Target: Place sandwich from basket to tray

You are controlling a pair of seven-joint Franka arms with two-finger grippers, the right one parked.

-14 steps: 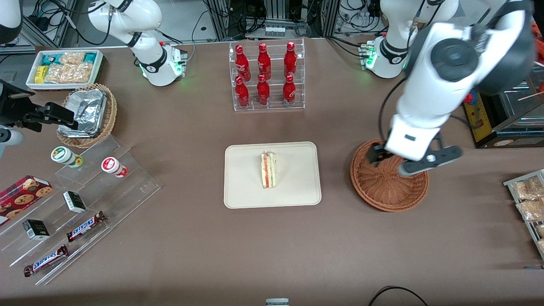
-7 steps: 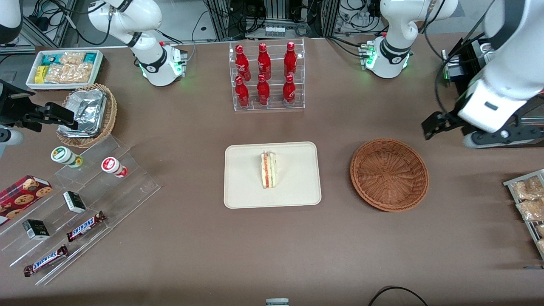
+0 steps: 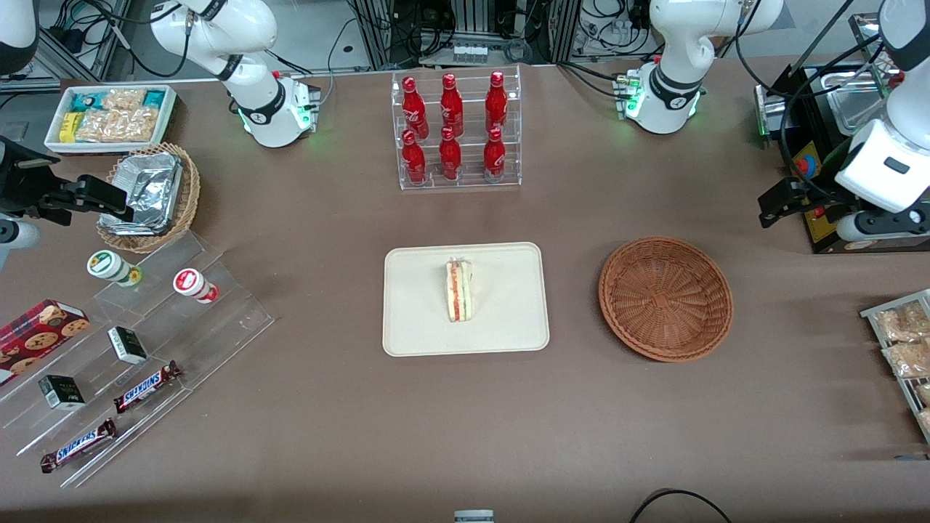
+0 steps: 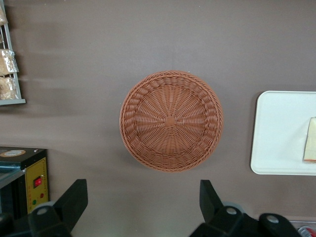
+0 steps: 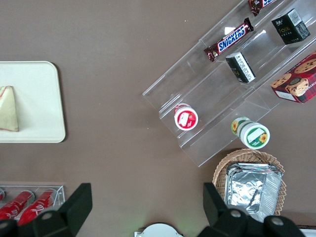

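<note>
While pincer [image 4: 140, 205] open, sandwich [image 4: 310, 140] cut off on tray [image 4: 276, 133].

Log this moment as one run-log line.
sandwich: on tray | basket: empty | gripper: open, raised above table toward working arm's end

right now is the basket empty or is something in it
Empty: the basket shows only bare weave, the sandwich lies on the tray, the open pincer hangs above.

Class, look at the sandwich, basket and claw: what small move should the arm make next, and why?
Probably none beyond parking: the sandwich already lies on the tray, the basket is empty, and the open claw hovers high, toward the working arm's end.
</note>
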